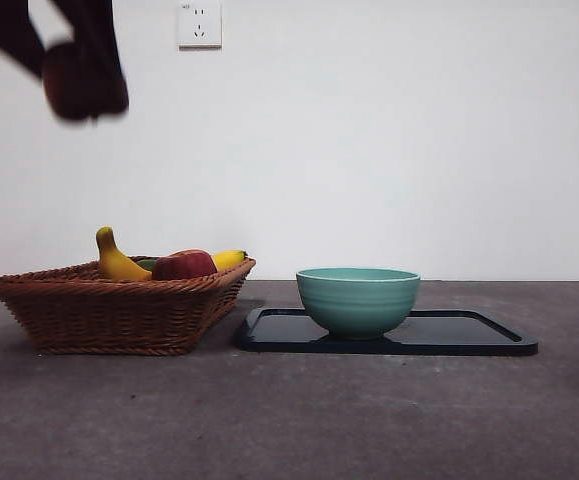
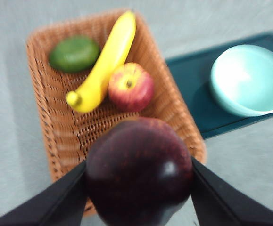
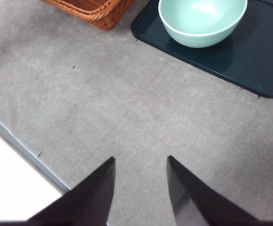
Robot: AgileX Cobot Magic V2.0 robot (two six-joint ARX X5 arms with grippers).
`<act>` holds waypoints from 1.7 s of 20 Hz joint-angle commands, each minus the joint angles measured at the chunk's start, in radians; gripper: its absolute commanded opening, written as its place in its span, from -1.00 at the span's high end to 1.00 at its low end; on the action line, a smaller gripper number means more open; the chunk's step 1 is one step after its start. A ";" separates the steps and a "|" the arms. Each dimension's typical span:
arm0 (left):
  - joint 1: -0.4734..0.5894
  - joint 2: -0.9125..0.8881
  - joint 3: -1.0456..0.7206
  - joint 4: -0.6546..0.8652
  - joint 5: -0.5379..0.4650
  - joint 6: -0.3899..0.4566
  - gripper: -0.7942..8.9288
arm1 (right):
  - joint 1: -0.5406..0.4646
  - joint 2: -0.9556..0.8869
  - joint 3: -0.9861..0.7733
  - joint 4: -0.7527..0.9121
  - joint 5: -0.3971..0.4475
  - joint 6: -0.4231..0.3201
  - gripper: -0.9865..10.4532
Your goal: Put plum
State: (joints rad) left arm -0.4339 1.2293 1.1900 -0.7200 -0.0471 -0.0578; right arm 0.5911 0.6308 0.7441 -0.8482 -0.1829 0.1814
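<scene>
The dark purple plum (image 2: 138,172) is clamped between the two black jaws of my left gripper (image 2: 138,176), held high in the air above the wicker basket (image 2: 42,117). In the front view the same gripper (image 1: 84,85) hangs blurred at the top left with the plum (image 1: 69,82) in it, well above the basket (image 1: 119,310). A mint-green bowl (image 1: 358,299) stands on a dark tray (image 1: 489,335) to the right of the basket. My right gripper (image 3: 140,162) hovers open over bare grey table, nothing between its jaws.
In the basket lie a yellow banana (image 2: 103,66), a red apple (image 2: 130,87) and a green fruit (image 2: 74,53). The bowl (image 3: 202,20) and tray (image 3: 259,61) show in the right wrist view too. A wall socket (image 1: 199,24) is on the white wall.
</scene>
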 commanded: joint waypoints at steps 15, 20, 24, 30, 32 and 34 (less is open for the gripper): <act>0.105 0.382 -0.225 0.534 0.097 0.092 0.35 | 0.009 0.007 0.008 0.009 0.001 0.048 0.52; 0.116 0.436 -0.225 0.541 0.100 0.106 0.32 | 0.009 0.008 0.008 0.010 0.007 0.048 0.52; 0.113 0.435 -0.222 0.528 0.100 0.098 -0.07 | 0.009 0.008 0.008 0.010 0.008 0.048 0.52; 0.112 0.281 -0.219 0.502 0.100 0.091 -0.07 | 0.009 0.008 0.008 0.010 0.008 0.048 0.52; 0.109 0.174 -0.219 0.449 0.105 0.090 -0.06 | 0.009 0.008 0.008 0.010 0.008 0.048 0.52; 0.101 0.055 -0.219 0.371 0.187 0.070 -0.06 | 0.009 0.008 0.008 0.016 0.008 0.047 0.52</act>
State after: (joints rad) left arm -0.3302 1.2640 0.9562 -0.3695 0.1478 0.0250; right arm 0.5911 0.6327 0.7441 -0.8410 -0.1791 0.2180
